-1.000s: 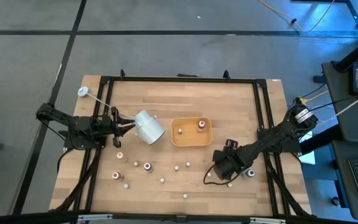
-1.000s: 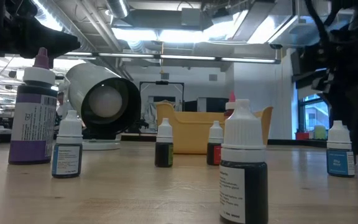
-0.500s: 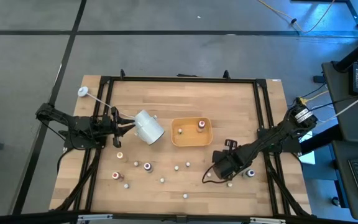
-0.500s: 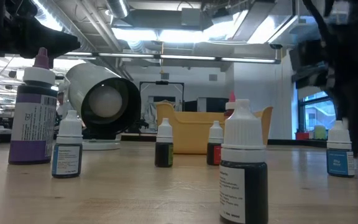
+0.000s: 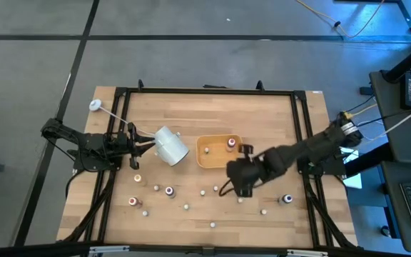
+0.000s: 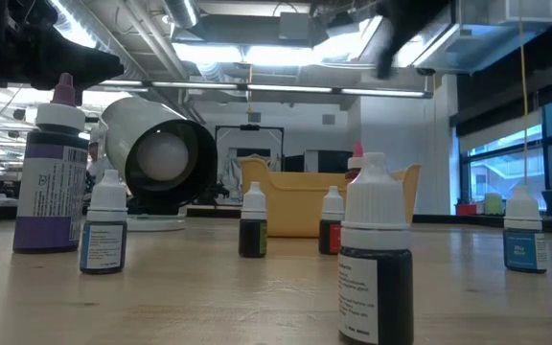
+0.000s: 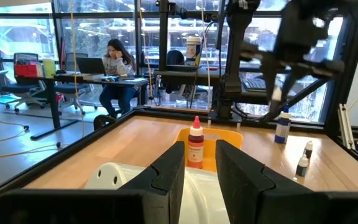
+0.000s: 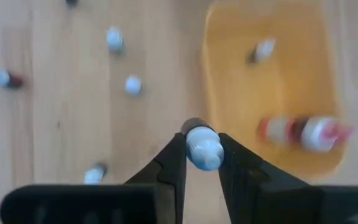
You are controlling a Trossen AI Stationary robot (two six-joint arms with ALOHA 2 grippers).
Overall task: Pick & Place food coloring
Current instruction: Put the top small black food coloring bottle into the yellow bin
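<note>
Several tiny food coloring bottles (image 5: 169, 190) stand scattered on the wooden table's near half. My right gripper (image 5: 235, 178) hangs above the table beside the near edge of the orange tray (image 5: 204, 161), shut on a small white-capped bottle (image 8: 202, 148). A red-capped bottle (image 5: 230, 143) and a smaller one (image 5: 208, 150) are in the tray. At the left, my left gripper (image 5: 147, 140) points level at a white lamp's head, its fingers close together just above it. My right gripper pinches the small bottle just under its white cap (image 8: 204, 163) between its two fingers (image 8: 174, 163). The fingers slant down from above. The bottle is lifted clear of the table, cap toward the wrist camera. My left gripper has nothing between its two fingers (image 7: 169, 171), at the lamp head's left end. The fingers come level from the table's left. The lamp's head has its mouth (image 6: 166, 158) toward the near edge; whether it rests on the table I cannot tell.
Loose bottles (image 5: 286, 199) (image 5: 265, 211) (image 5: 240, 200) stand under and near the right arm, others (image 5: 131, 201) at the near left. A white rod with a ball end (image 5: 95, 106) lies at the far left. Black frame rails (image 5: 302, 128) border the table.
My right gripper has risen from the table's near right part and gone toward the tray, tipping less steeply; in the low view it has moved up near the top edge. The small bottle now hangs in it clear of the table. The left arm and the lamp have kept still.
</note>
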